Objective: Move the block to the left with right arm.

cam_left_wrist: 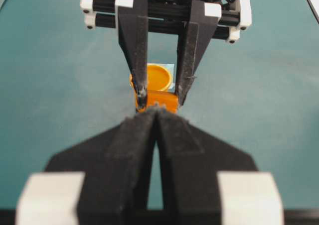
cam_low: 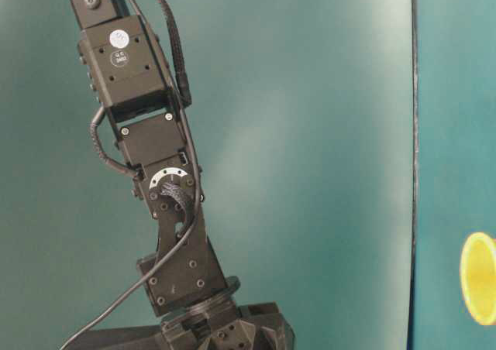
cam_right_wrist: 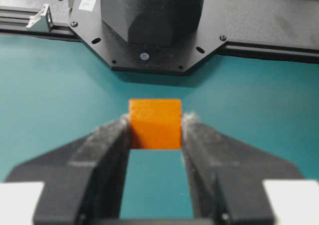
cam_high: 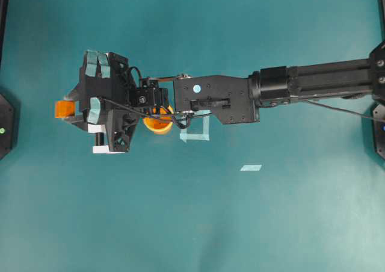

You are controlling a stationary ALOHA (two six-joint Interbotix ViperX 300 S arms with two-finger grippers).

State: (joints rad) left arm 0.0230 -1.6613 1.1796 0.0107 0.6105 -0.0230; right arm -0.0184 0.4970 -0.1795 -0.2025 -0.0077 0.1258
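Note:
The block [cam_high: 64, 109] is a small orange cube held between the jaws of my right gripper [cam_high: 71, 109], which has reached across to the far left of the table. From the right wrist, the gripper [cam_right_wrist: 155, 128] is shut on the block [cam_right_wrist: 155, 123], a finger pressed against each side. My left gripper [cam_left_wrist: 157, 113] is shut and empty, its tips well back from the block [cam_left_wrist: 158, 100]. The block hangs well above the table.
A yellow-orange cup [cam_high: 157, 124] stands partly under the right arm, beside a light-blue tape square [cam_high: 196, 131]. A small tape strip [cam_high: 251, 168] lies further right. The left arm's base [cam_right_wrist: 149, 21] is close ahead of the block. The cup [cam_low: 480, 279] shows at the table-level view's right edge.

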